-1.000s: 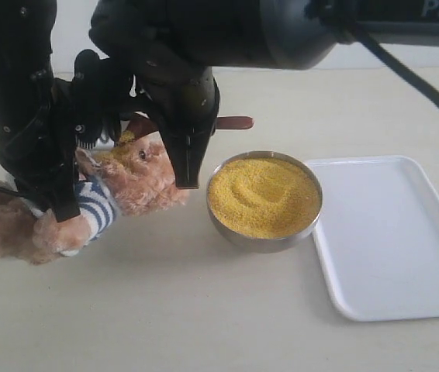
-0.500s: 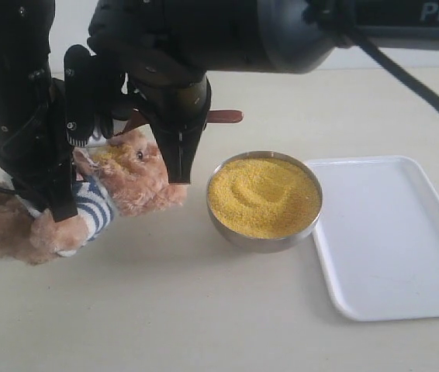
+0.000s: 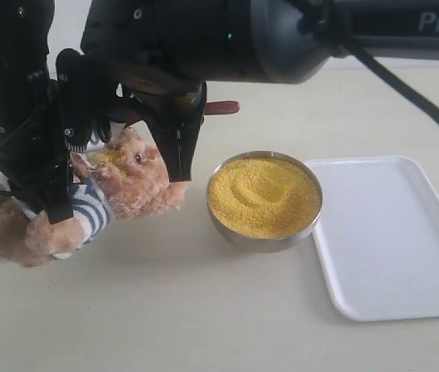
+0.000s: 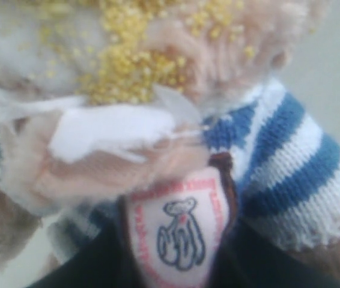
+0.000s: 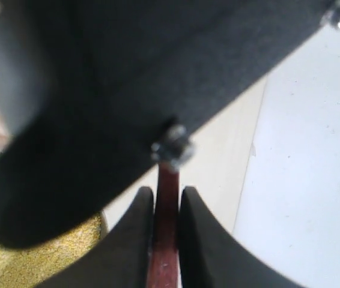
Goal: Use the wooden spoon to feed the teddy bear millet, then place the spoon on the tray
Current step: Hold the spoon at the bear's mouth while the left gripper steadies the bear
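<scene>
One wooden spoon (image 3: 224, 108) (pinched), teddy bear (image 3: 138, 184)

Left arm (image 3: 10, 85) stands steeply at the left edge. Its end effector (image 3: 59, 203) points down, jaws closed on the teddy bear (image 3: 138, 184). Right arm (image 3: 219, 35) reaches across from the right. Its end effector (image 5: 166, 201) also points down, both fingers pinching the wooden spoon (image 3: 223, 108) by its handle.

Fluffy plush teddy bear (image 3: 138, 184), glossy metal bowl (image 3: 260, 242)
</scene>
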Available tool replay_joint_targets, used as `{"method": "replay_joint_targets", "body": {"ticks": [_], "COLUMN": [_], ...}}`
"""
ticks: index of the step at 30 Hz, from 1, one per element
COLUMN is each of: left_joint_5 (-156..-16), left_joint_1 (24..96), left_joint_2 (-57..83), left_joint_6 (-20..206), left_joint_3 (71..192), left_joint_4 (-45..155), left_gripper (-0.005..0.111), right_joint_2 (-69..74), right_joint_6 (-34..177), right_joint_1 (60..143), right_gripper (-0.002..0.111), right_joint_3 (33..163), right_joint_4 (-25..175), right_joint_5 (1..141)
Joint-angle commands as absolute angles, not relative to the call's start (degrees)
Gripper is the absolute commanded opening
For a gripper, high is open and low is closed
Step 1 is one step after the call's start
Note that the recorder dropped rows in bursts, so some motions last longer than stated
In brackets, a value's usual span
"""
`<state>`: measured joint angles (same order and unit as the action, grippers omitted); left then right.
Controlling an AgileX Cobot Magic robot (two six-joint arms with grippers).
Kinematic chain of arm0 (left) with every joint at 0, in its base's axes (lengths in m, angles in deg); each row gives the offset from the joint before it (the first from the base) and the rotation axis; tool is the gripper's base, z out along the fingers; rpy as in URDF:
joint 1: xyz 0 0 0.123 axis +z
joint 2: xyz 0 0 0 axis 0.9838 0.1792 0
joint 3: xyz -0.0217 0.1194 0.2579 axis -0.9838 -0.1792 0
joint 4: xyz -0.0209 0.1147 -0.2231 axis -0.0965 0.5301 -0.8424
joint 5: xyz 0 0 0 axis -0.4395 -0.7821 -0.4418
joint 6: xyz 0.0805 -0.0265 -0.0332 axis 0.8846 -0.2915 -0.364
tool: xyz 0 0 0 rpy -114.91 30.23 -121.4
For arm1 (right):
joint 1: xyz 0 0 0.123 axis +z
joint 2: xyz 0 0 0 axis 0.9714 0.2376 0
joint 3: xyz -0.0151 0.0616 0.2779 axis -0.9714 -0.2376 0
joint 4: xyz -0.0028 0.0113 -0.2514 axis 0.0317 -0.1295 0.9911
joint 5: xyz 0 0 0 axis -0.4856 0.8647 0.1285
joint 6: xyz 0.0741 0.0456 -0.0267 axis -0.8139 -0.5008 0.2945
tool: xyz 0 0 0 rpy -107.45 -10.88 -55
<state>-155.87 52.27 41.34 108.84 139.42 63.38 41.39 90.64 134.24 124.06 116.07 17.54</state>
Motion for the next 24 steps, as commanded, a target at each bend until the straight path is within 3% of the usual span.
{"method": "replay_joint_targets", "body": {"ticks": [1, 24], "left_joint_5": [-154.6, -154.6], "left_joint_1": [51.8, 51.8], "left_joint_2": [40.6, 40.6], "left_joint_6": [109.2, 109.2], "left_joint_3": [139.8, 139.8], "left_joint_4": [61.3, 61.3], "left_gripper": [0.004, 0.004], "right_joint_2": [41.1, 41.1], "right_joint_6": [89.2, 87.2], "right_joint_1": [135.6, 136.8], "right_gripper": [0.000, 0.000], "right_joint_3": [123.9, 122.4], "right_joint_4": [115.8, 120.2], "right_joint_5": [20.3, 19.9]}}
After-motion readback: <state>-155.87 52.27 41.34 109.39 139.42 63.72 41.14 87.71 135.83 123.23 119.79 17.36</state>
